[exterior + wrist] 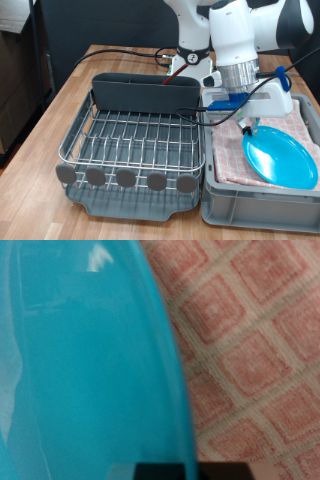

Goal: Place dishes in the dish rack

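Nearest the exterior camera, along the bottom of the frame, runs the front edge of the dish rack (130, 150): a silver wire grid in a dark grey tray, with a row of round grey feet (125, 178) facing the lens and a tall grey utensil caddy (140, 92) across its far side. Nothing I can see sits on the wires.

Just beside it, at the lower right, stands a grey crate (215, 205) lined with a pink checked cloth (232, 155). On that cloth lies the blue plate (280, 158), tilted a little, its long axis running from the frame's centre toward the lower right corner.

From the upper right the white arm reaches down, and the gripper (247, 124) sits at the plate's upper left rim, touching or nearly so. Its fingers are closed.

The wrist view shows only the plate's (80, 370) glossy blue surface and curved rim against the checked cloth (255, 340), and the dark gripper fingertips at the bottom edge.
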Controlling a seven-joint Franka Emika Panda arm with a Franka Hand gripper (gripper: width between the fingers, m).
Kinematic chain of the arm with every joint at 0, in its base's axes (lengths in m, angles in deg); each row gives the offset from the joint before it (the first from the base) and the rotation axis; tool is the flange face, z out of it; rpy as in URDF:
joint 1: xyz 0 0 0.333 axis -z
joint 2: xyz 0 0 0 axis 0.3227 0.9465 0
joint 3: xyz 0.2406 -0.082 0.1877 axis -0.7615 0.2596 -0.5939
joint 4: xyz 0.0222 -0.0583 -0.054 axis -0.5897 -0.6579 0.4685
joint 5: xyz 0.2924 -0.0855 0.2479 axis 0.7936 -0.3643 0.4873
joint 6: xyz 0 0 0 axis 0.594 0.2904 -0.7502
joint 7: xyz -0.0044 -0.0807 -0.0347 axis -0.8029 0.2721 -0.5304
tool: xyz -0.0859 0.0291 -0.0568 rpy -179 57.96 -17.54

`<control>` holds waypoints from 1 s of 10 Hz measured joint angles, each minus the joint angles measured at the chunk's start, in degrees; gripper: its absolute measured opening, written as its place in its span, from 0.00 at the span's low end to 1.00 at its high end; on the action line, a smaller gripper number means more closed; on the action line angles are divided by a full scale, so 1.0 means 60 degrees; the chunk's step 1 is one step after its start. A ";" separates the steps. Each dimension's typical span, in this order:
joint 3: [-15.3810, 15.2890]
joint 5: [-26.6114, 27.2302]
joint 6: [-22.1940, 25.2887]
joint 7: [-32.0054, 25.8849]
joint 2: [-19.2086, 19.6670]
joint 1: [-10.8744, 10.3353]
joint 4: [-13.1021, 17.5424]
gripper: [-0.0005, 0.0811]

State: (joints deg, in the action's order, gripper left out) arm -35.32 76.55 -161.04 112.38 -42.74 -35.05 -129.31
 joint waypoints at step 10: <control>0.1082 -0.5474 0.2046 0.3762 -0.1693 0.0060 -0.0372 0.04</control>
State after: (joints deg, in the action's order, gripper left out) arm -28.83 43.70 -148.77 134.94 -52.90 -34.68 -131.53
